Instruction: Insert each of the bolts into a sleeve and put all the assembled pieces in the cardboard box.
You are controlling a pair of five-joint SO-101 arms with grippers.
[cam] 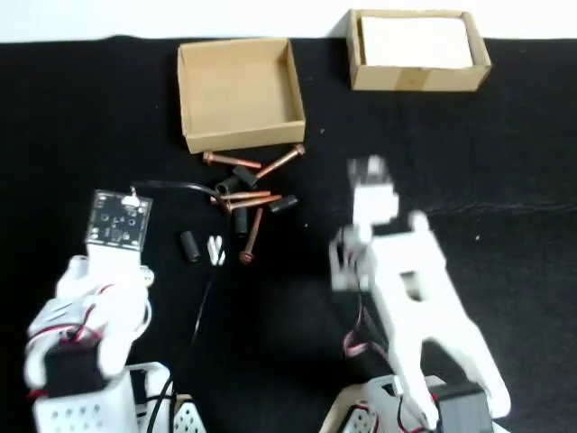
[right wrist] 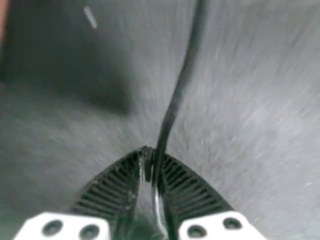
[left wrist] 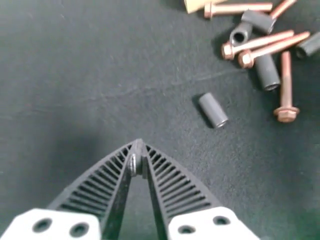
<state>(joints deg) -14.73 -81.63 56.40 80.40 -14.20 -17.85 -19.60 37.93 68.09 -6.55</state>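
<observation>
cardboard box (cam: 242, 135): brown and open on top, its floor in view; it stands at the far side of the black cloth (cam: 469, 144).
bolts (cam: 281, 161): five copper-coloured ones lie loose on the cloth just in front of the cardboard box, outside it. two lie close to its front wall, two lie side by side a bit farther from it, and one lies farthest, its head pointing away from the box.
sleeves (cam: 239, 176): five short black tubes. four lie mixed among the bolts in front of the cardboard box, some touching them.
lone sleeve (left wrist: 214, 110): it lies on its side apart from the heap, farther from the cardboard box than the others, on the left arm's side.
left gripper (left wrist: 137, 149): the fingertips are pressed together with nothing between them. it hangs over bare cloth, farther from the cardboard box than the lone sleeve and apart from that sleeve.
right gripper (right wrist: 146, 151): the tips meet, so it is closed. in the high view it is blurred, in front of the cardboard box and off to the right arm's side, clear of the heap.
black cable (right wrist: 175, 95): it runs right past the right gripper's tips; whether it is pinched there, i cannot tell.
second box (cam: 415, 77): beside the cardboard box on the right arm's side, apart from it, white inside.
</observation>
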